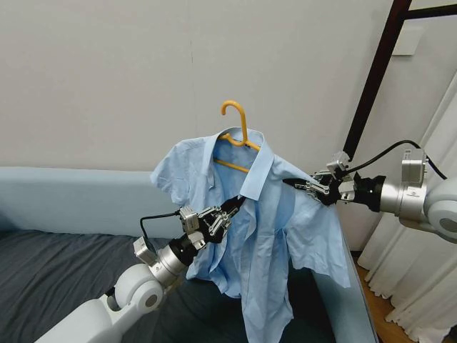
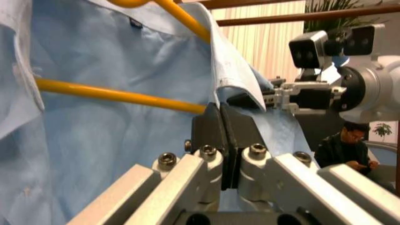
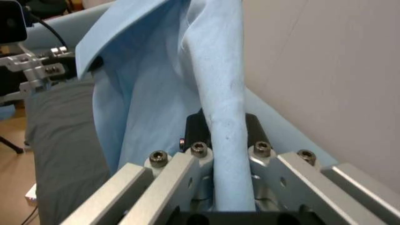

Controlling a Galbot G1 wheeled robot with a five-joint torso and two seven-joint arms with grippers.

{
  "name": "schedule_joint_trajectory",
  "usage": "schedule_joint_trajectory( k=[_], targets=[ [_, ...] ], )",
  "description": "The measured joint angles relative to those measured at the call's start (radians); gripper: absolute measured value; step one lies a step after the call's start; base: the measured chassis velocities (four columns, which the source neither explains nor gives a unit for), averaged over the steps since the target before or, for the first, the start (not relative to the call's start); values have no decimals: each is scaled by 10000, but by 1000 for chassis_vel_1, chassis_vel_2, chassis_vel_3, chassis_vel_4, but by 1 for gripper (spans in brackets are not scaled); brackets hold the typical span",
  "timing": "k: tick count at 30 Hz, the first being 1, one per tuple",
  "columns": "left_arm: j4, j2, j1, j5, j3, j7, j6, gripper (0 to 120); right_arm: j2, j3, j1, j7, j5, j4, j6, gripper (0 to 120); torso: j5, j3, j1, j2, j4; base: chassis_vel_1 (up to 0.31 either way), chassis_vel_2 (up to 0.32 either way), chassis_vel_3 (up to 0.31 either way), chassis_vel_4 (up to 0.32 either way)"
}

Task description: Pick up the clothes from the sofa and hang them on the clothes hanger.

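Over one sofa point(image 1: 71, 196), left end effector point(image 1: 230, 209) and right end effector point(image 1: 291, 184) clench one shirt point(image 1: 271, 236) on one hanger point(image 1: 235, 114).

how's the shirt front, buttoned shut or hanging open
Open. The blue shirt hangs unbuttoned, its front panels parted below the collar so the yellow hanger bar shows between them.
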Motion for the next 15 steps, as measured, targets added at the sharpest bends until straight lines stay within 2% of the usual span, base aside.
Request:
schedule_joint_trajectory(
  k=[6,15],
  targets=[
    [35,193,-499,-255,-342,68,9,0,17,-3,61,-3,-127,-83,32,1,0,0,0,0,0,0,0,0,0],
    [243,526,-1405,-61,-593,17,143,0,-60,273,220,-419,147,6,-111,1,0,0,0,0,1,0,0,0,0]
  ],
)
